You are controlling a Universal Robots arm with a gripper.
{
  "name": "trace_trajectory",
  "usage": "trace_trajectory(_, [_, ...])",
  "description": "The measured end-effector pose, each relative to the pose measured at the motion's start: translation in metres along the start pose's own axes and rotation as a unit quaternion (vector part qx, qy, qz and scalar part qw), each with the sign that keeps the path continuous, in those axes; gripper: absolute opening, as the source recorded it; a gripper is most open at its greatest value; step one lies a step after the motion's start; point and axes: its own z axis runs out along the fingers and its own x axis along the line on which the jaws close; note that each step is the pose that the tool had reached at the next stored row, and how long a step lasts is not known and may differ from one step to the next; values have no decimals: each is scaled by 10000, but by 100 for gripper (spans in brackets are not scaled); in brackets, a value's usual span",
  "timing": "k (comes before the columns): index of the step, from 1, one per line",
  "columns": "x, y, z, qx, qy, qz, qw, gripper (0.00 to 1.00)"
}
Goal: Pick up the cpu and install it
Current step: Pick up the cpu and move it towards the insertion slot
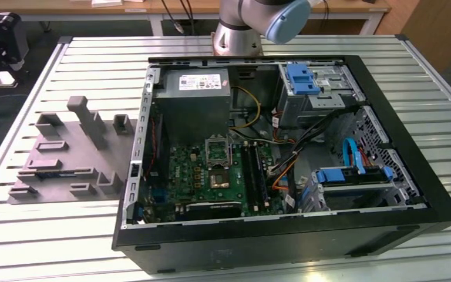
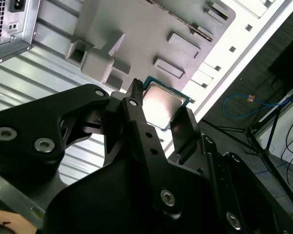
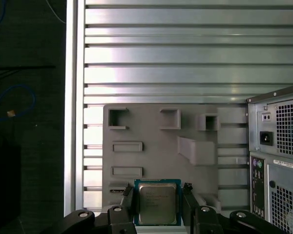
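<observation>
The cpu [image 3: 157,204] sits edge-to-edge between the two black fingers [image 3: 128,197] of the gripper [image 3: 158,186], its pale metal top turned toward the camera and its thin dark rim showing all round. In the second wrist view the same chip [image 2: 163,105] lies flat across the gap, one finger against each opposite side. The fingers are spread only as wide as the chip and pinch it by its edges. That hold probably serves to keep the pads off both the lid and the underside, and to keep the chip level for seating.

Behind the cpu lies the grey tray [image 3: 151,141] with its blocks and recesses. It looks well apart from the chip, so I judge the cpu to be lifted clear of the tray, not resting on it. The tray lies on the slatted metal table [image 3: 161,48], just beside the rear panel of the computer case [image 3: 278,146].

In the exterior view the tray [image 1: 61,170] is at the left middle of the frame. The open case [image 1: 413,194] fills the centre and right, lying on its side so the green motherboard [image 1: 186,170] faces up. Its socket [image 1: 218,150] is near the frame's centre. The arm [image 1: 245,23] rises at the top centre.
</observation>
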Motion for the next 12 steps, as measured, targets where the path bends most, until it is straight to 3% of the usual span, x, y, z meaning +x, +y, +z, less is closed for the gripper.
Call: trace_trajectory(12, [-64,2,0,0,0,0,10000,47])
